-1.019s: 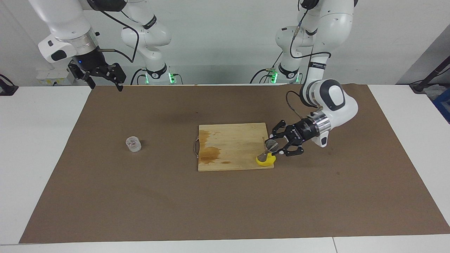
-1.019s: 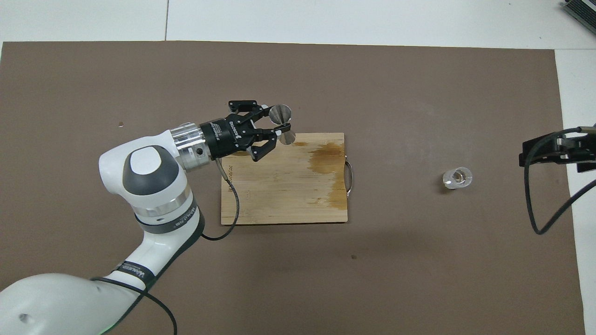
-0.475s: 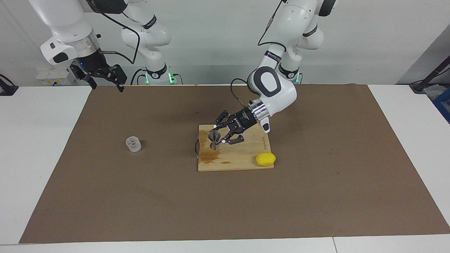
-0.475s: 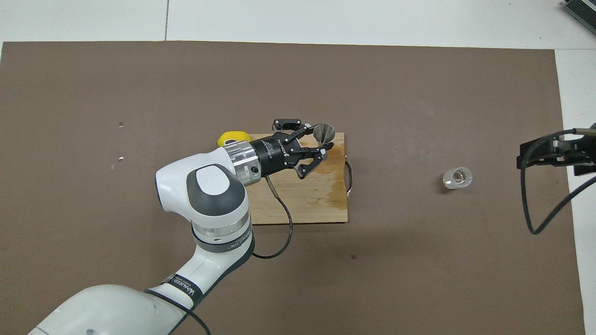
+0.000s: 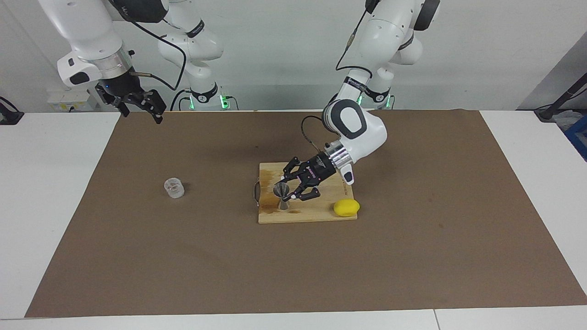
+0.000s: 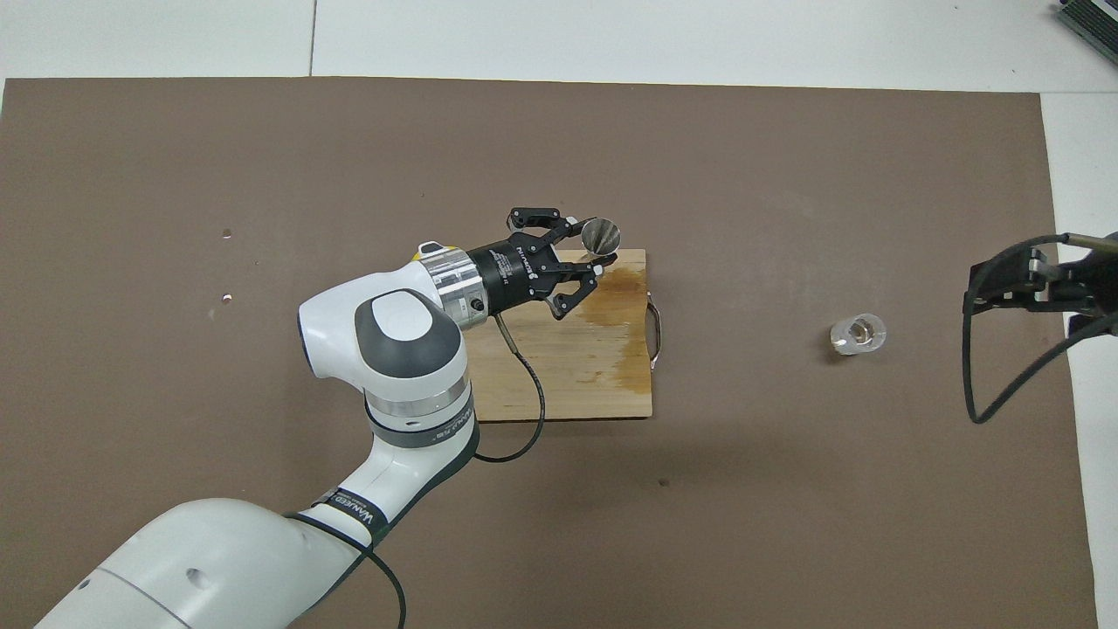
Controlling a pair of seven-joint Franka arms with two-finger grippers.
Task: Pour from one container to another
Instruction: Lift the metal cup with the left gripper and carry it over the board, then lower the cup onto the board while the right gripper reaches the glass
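The silver metal jigger (image 5: 281,197) is upright over the stained, handle end of the wooden cutting board (image 5: 316,210), with its base well above the board's surface. My left gripper (image 5: 287,193) is shut on its waist. In the overhead view the jigger's (image 6: 601,236) round mouth shows at the board's (image 6: 576,367) edge farther from the robots, with my left gripper (image 6: 590,252) on it. The small clear cup (image 5: 174,188) stands alone on the brown mat toward the right arm's end and also shows in the overhead view (image 6: 858,333). My right gripper (image 5: 136,101) waits open, high over the mat's corner.
A yellow lemon (image 5: 346,207) lies on the board's corner toward the left arm's end. The board has a metal handle (image 5: 255,191) on the end toward the cup. The brown mat (image 5: 293,266) covers the table.
My left gripper carried the jigger from beside the lemon to the board's handle end and lowered it. The right gripper turned slightly in place.
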